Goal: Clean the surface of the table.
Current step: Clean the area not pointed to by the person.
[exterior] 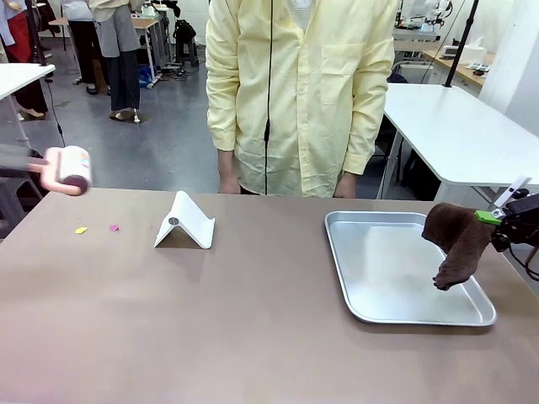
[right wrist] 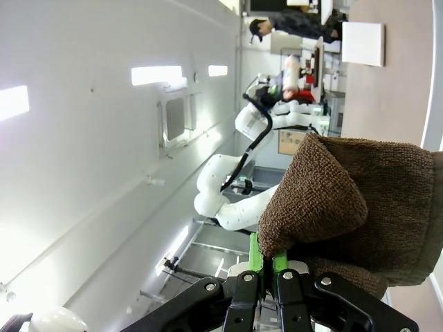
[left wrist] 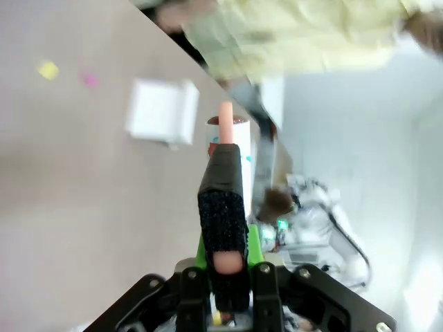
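The brown-taupe table [exterior: 210, 320] carries a yellow scrap [exterior: 81, 230] and a pink scrap [exterior: 114, 227] near its far left. My left gripper [left wrist: 225, 261] is shut on the black-and-pink handle of a pink lint roller [exterior: 69, 171], held in the air above the table's far left corner. At the right edge my right gripper [exterior: 504, 220] is shut on a brown cloth [exterior: 455, 240], which hangs down over the right side of the metal tray [exterior: 396, 313]. The cloth [right wrist: 360, 207] is bunched up in the right wrist view, where the gripper [right wrist: 268, 266] pinches it.
A white folded stand [exterior: 185, 223] sits on the table left of centre. A person in a yellow shirt [exterior: 295, 93] stands at the far edge, hands hanging at the sides. The tray is bare inside. White tables stand behind at left and right.
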You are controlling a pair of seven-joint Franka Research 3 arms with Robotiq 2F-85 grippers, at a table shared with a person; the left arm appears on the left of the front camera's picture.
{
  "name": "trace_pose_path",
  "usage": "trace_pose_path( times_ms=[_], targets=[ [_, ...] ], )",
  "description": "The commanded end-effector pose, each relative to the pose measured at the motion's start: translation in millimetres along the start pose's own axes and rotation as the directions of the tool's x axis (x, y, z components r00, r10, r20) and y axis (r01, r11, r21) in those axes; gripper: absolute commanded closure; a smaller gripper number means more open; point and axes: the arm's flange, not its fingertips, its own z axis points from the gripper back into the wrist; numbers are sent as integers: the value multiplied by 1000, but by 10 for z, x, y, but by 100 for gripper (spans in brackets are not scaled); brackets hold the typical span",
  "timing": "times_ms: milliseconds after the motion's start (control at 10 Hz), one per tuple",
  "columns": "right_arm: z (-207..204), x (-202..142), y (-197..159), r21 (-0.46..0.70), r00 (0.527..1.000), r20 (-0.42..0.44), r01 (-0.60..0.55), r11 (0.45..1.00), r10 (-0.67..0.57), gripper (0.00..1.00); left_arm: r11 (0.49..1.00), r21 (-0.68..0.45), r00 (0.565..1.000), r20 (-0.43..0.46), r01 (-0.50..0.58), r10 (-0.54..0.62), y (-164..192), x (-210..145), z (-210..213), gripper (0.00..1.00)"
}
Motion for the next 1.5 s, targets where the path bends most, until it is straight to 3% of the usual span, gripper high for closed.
trace_pose_path(
  times_ms=[0,200,300,400,500,600,1400],
  targets=[
    [-14,-9,26,13,1000,-8,-10,1000,10,94,996,-80,977,-209,27,-44,75,-19,564,78],
    [-14,-9,26,13,1000,-8,-10,1000,10,94,986,-91,961,-228,137,-155,341,-133,1203,78],
    [-14,-9,26,13,1000,-8,-10,1000,10,94,978,-163,952,-256,127,-166,538,-133,1428,78],
    [-14,-9,26,13,1000,-8,-10,1000,10,94,979,-178,972,-192,101,-135,678,-64,1539,78],
    [-14,-9,26,13,1000,-8,-10,1000,10,94,979,-198,991,-121,38,-63,684,0,1565,78],
    [-14,-9,26,13,1000,-8,-10,1000,10,94,987,-132,970,-211,96,-122,504,-322,1403,78],
    [-14,-9,26,13,1000,-8,-10,1000,10,94,986,-129,969,-210,108,-134,506,-264,1414,78]
  ],
)
